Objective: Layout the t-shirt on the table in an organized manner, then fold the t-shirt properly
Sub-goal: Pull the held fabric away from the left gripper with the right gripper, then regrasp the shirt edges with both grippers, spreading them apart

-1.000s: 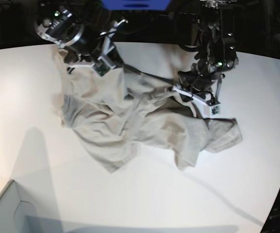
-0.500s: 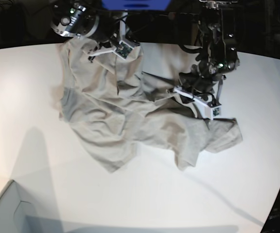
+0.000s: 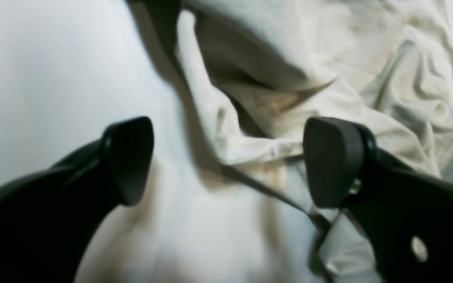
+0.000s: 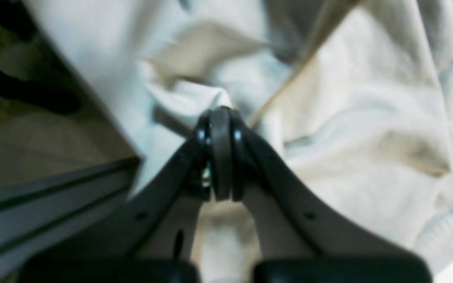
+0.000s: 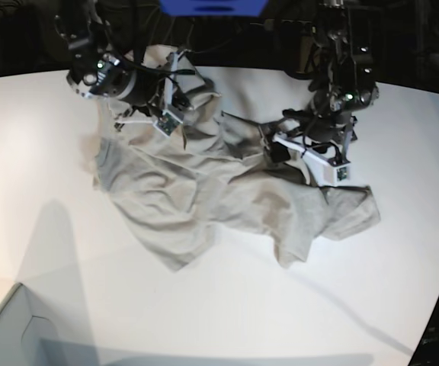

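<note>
Across the far half of the white counter (image 5: 227, 305) lies the t-shirt (image 5: 204, 191), a light grey-beige garment still rumpled, with one short sleeve spread toward the counter's right side in the base view and a bunched mass of cloth rising toward the back edge. The right end effector (image 4: 220, 118) is pinched together on a raised fold of the t-shirt (image 4: 368, 118); its wrist view shows the two dark pads pressed flat against each other with a peak of fabric gathered just above them, at the counter's far edge. In the base view this end effector (image 5: 175, 116) sits at the upper left of the cloth, lifting it into a ridge. The left end effector (image 3: 226, 161) stands wide apart, its two black pads (image 3: 330, 161) well separated and gripping nothing; a creased fold of the t-shirt (image 3: 328, 59) lies between and beyond them, with bare counter (image 3: 34, 59) beside it. In the base view it (image 5: 277, 149) hangs over the far edge of the shirt's right part.
</note>
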